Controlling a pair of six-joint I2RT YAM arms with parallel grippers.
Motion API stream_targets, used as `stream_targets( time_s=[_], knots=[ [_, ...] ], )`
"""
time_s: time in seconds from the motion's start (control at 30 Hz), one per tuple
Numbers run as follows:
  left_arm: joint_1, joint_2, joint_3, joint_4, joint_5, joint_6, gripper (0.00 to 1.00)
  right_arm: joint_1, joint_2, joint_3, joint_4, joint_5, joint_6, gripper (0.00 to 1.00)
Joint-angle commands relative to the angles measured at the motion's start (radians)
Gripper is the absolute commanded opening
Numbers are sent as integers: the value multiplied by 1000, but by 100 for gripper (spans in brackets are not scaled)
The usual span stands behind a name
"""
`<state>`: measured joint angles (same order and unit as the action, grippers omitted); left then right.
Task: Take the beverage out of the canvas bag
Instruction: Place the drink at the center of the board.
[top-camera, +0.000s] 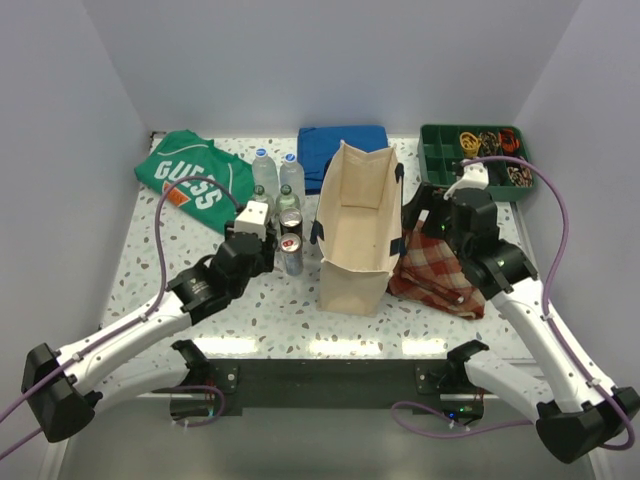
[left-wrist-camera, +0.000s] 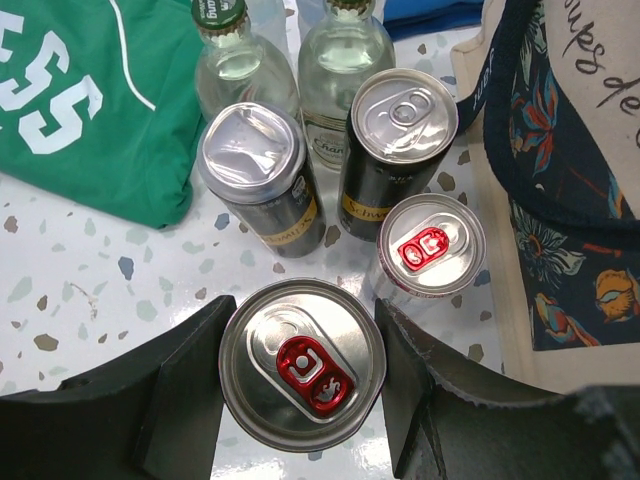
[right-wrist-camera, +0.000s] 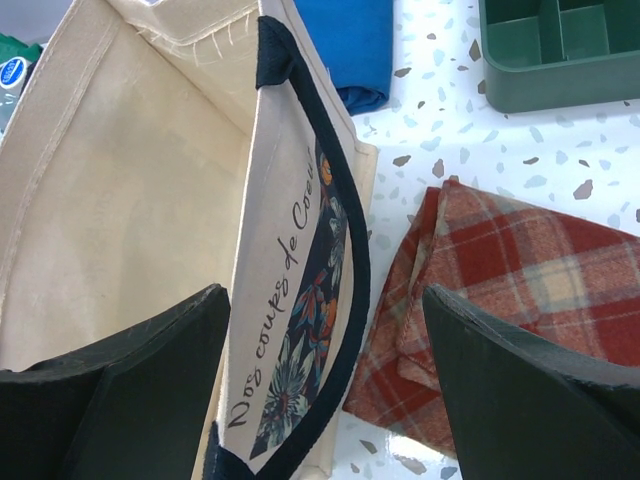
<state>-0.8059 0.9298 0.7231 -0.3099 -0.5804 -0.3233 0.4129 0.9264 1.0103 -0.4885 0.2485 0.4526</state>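
Beverage: red-tab can (left-wrist-camera: 300, 375), outside canvas bag (top-camera: 352, 285), just left of it among other cans (left-wrist-camera: 405, 150) | left gripper (left-wrist-camera: 302, 345): closed on its sides | right gripper (right-wrist-camera: 325, 335): wide, just right of bag | handling: smooth, dentable, likely full; grip mid-body.

Noted: the canvas bag (right-wrist-camera: 150, 200) is coarse, matt cream woven cloth, frayed at one seam, with smooth navy webbing handles. The can (left-wrist-camera: 300, 365) has a bright brushed-metal lid and a glossy red tab; the bottles (left-wrist-camera: 340, 70) are clear, glossy glass. The worktop (left-wrist-camera: 80, 290) is smooth and speckled with a slight sheen, the plaid cloth (right-wrist-camera: 520, 300) a soft fuzzy weave, the tray (right-wrist-camera: 560, 50) matt green plastic.
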Motion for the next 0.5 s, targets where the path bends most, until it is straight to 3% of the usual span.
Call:
stream_targets(
  time_s=[0.0, 0.47],
  knots=[
    [-3, -42, -51, 201, -35, -19, 0, 0, 2, 8, 19, 25, 5, 83],
    [-3, 36, -117, 370, -30, 9, 0, -2, 8, 5, 21, 26, -2, 83]
  ],
)
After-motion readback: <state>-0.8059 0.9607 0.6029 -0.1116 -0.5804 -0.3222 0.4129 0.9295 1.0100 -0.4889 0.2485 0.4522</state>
